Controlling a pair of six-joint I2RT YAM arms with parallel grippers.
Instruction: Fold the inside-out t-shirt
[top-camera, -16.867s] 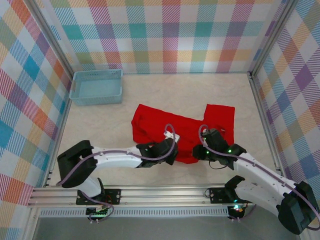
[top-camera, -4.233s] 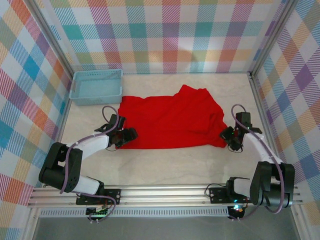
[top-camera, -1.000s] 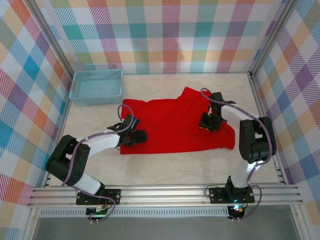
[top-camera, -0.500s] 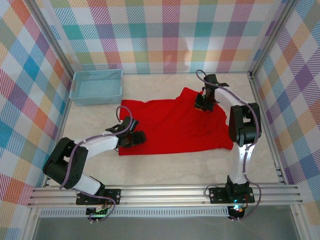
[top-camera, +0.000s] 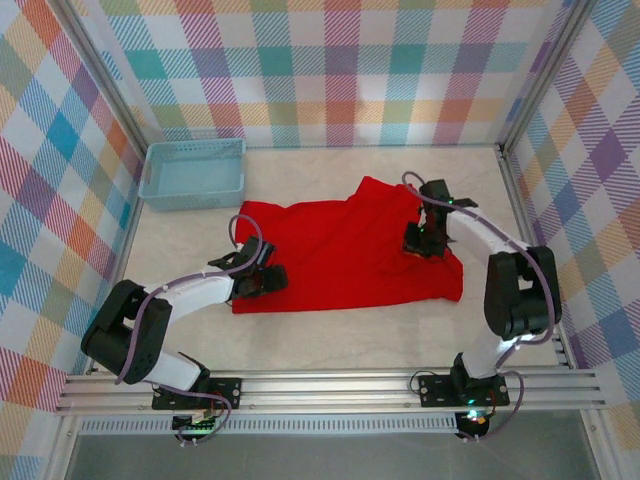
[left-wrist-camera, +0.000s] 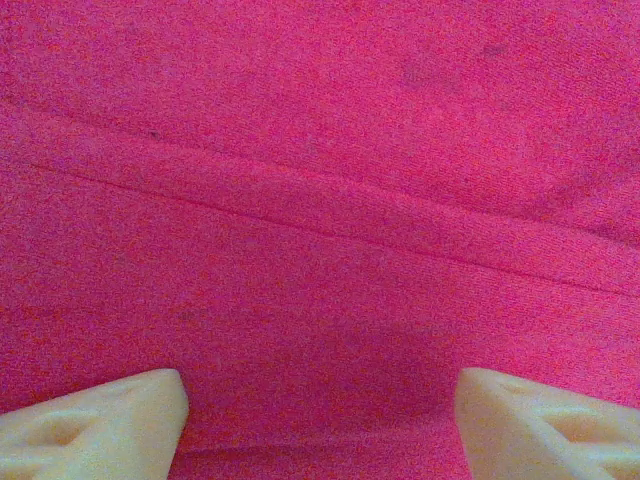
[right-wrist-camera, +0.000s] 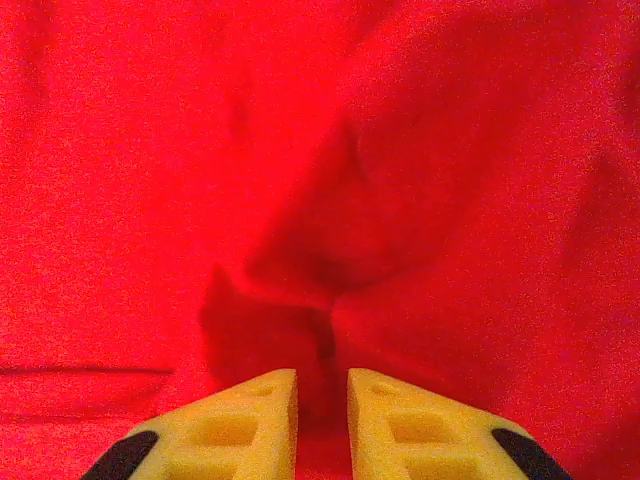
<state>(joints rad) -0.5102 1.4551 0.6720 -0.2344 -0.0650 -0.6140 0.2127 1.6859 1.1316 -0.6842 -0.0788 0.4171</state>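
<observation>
The shirt (top-camera: 340, 262) is plain bright red and lies spread out, mostly flat, on the desk (top-camera: 330, 345). It is wider than it is deep, with a fairly straight near edge. The far edge rises to a peak right of centre. The left part is smooth, crossed by a straight seam ridge. The right part is wrinkled and gathered into a pucker.

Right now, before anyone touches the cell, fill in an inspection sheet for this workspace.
Surface: pale table, no spills seen.
Job's things: red t-shirt spread out mid-table, wrinkled.
Clutter: empty blue basket, far left corner, apart from the shirt.
End effectors: left end effector open over the shirt's left edge; right end effector nearly closed, above wrinkled cloth.
Cables: purple cable loops on both arms.
Surroundings: plaid walls, metal rail at near edge.
</observation>
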